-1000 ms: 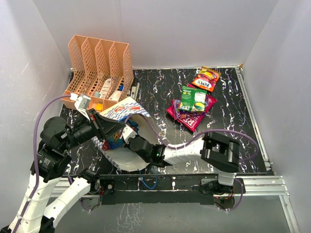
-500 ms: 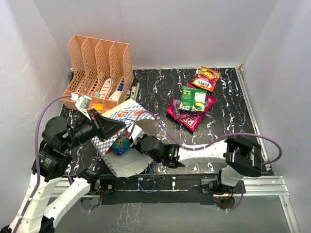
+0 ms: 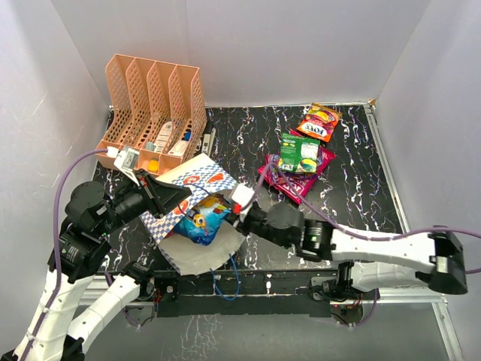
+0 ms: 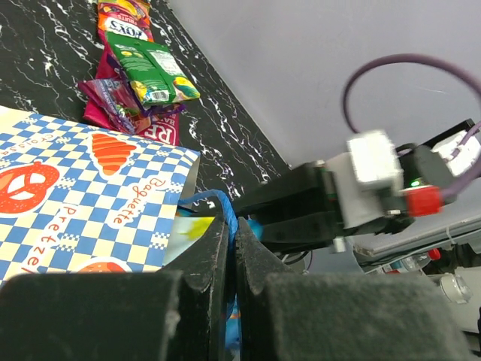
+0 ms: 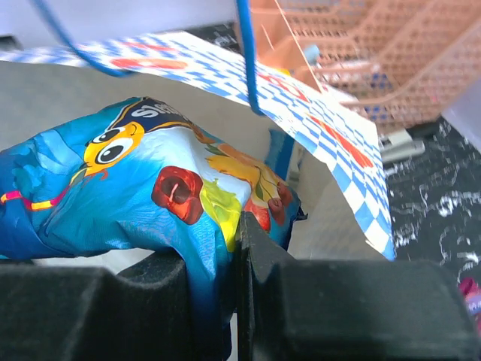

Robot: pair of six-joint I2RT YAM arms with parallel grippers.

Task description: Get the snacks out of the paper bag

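Observation:
The blue-and-white checkered paper bag (image 3: 197, 175) lies open at the table's front left; it also shows in the left wrist view (image 4: 83, 188) and the right wrist view (image 5: 316, 120). My left gripper (image 3: 180, 197) is shut on the bag's blue cord handle (image 4: 224, 207) and holds the mouth up. My right gripper (image 3: 231, 210) is shut on a blue snack pouch (image 3: 201, 220), seen close in the right wrist view (image 5: 135, 188), at the bag's mouth. Green (image 3: 298, 153), magenta (image 3: 289, 183) and orange-red (image 3: 319, 122) pouches lie on the table at the back right.
A peach slotted file rack (image 3: 152, 105) with small bottles stands at the back left, just behind the bag. White walls enclose the black marbled table (image 3: 353, 188). A loose blue cord (image 3: 229, 274) hangs over the front edge.
My right gripper has pulled back to the right out of the bag with the blue pouch, which now sits at the bag's mouth. The left gripper holds still on the handle.

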